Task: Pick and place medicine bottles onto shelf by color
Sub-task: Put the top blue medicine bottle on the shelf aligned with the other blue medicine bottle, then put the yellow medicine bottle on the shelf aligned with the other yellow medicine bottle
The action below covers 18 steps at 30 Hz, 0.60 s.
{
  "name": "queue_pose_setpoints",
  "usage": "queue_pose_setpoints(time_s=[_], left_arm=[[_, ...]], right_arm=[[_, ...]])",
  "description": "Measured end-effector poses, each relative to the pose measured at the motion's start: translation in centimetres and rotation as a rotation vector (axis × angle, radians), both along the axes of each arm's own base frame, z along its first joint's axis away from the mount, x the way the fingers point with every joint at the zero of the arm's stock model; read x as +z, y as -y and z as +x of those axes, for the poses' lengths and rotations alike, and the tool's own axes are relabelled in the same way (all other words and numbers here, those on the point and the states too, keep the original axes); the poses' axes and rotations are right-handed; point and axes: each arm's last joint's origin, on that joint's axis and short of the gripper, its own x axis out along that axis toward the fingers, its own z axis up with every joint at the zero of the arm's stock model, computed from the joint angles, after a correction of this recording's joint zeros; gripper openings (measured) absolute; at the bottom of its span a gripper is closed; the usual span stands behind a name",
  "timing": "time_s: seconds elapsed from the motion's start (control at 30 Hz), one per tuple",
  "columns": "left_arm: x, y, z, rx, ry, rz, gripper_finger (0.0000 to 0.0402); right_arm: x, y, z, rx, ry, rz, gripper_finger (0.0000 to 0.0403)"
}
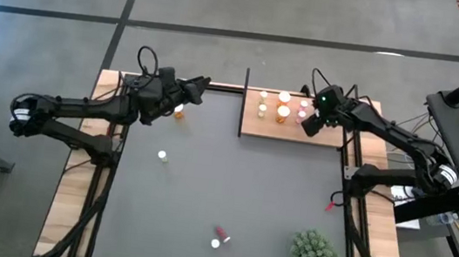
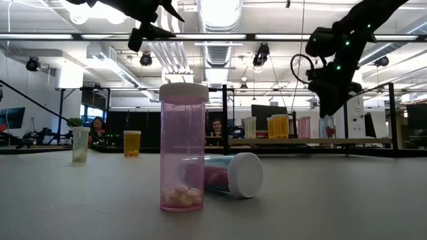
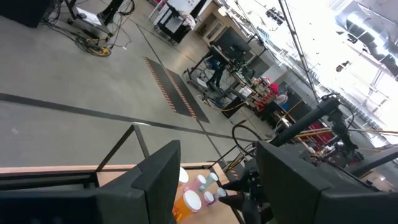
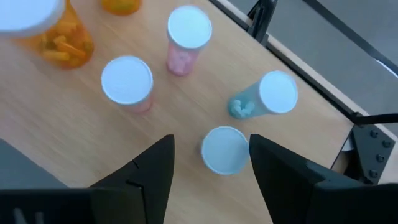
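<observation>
- The shelf sits at the mat's far edge and carries several white-capped bottles: orange ones, pink ones and a pale blue-green one
- The right gripper hovers over the shelf with its fingers apart around a white-capped bottle standing between them, not squeezing it
- The left gripper hangs above the mat's far left, fingers apart, empty, an orange bottle just beside it
- Only the low view shows pills inside the near pink bottle; the high view too shows another bottle lying by it
- The high view alone shows the plant
</observation>
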Motion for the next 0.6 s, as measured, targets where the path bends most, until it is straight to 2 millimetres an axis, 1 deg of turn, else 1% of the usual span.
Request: queue_pose_setpoints(time_s=[0.13, 0.27, 0.37, 0.5, 0.6], left_arm=[[0.0, 0.0, 0.0, 0.0, 0.0, 0.0, 0.0193], [0.0, 0.0, 0.0, -0.005, 0.0, 0.0, 0.0193], [0.0, 0.1, 0.1, -0.047, 0.0, 0.001, 0.0193], [0.1, 0.4, 0.4, -0.193, 0.01, 0.006, 0.0193], [0.1, 0.8, 0.5, -0.293, 0.009, 0.007, 0.0193]], right_arm=[[0.7, 0.2, 0.2, 0.005, 0.009, -0.015, 0.0199], [2.1, 0.4, 0.3, 0.005, 0.023, -0.029, 0.0199], [3.8, 0.6, 0.5, 0.006, 0.043, -0.05, 0.0199], [6.5, 0.8, 0.9, 0.018, 0.093, -0.103, 0.0199], [8.5, 0.9, 1.2, 0.055, 0.175, -0.12, 0.0199]])
